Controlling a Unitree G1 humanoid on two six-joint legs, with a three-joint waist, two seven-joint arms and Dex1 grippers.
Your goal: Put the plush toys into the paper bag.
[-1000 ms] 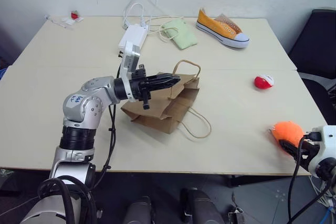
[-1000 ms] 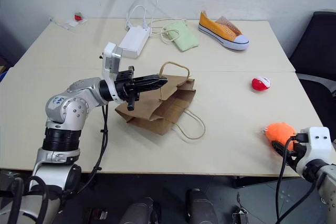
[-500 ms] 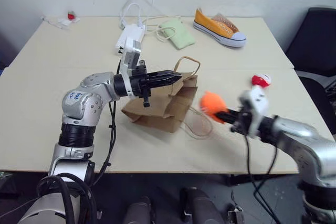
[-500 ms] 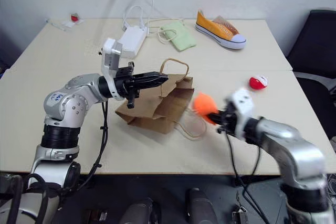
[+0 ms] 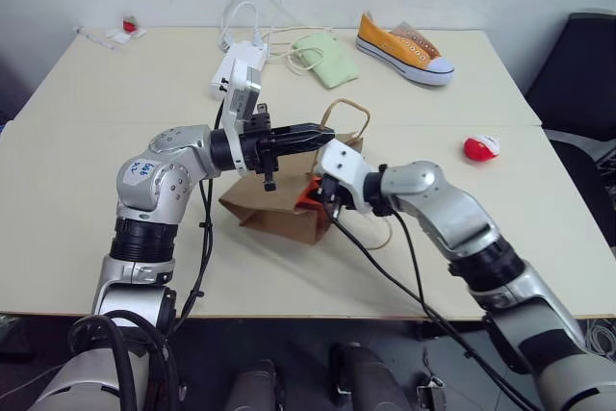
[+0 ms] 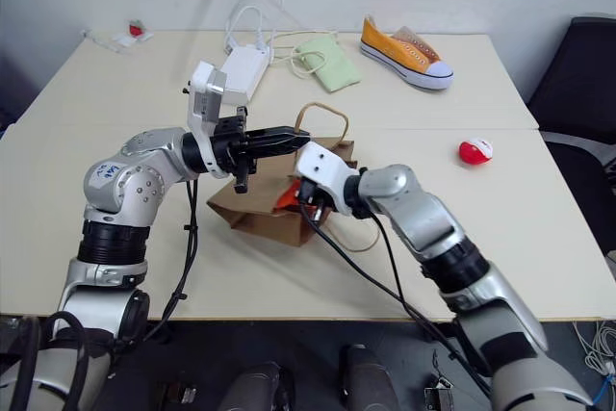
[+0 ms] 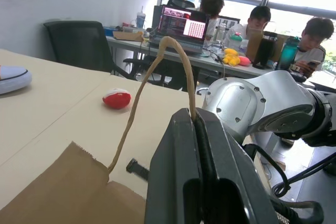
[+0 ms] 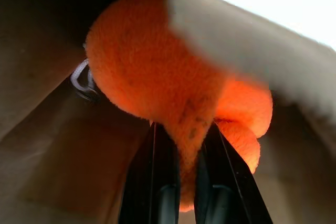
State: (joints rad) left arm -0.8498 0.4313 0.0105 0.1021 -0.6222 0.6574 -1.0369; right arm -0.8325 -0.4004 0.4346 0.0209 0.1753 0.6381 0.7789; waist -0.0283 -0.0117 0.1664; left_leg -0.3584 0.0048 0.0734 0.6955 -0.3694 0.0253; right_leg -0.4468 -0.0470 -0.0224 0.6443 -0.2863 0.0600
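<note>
plush toy in paper bag mouth, second toy well right

Both hands clamped, left above right.
</note>
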